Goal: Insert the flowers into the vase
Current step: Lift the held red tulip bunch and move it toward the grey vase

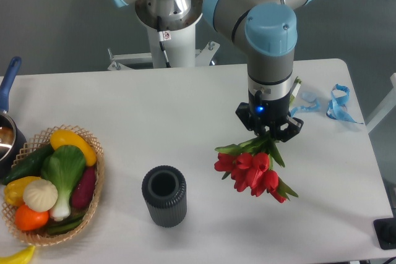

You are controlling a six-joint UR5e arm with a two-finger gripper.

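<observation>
The flowers [252, 171], red tulips with green leaves, hang blossoms-down toward the camera at the right of the table, with stems running up into my gripper [268, 133]. The gripper points down and is shut on the stems; its fingertips are hidden by the leaves. A short way to the left, near the table's front edge, the vase [164, 195] stands upright, a dark grey ribbed cylinder with its round mouth open and nothing in it. The flowers are clear of the vase.
A woven basket [93, 197] of vegetables sits at the front left, with a dark pot and blue handle [8, 78] behind it. Blue ribbon [337, 103] lies at the back right. The arm's white base [167, 29] stands behind the table.
</observation>
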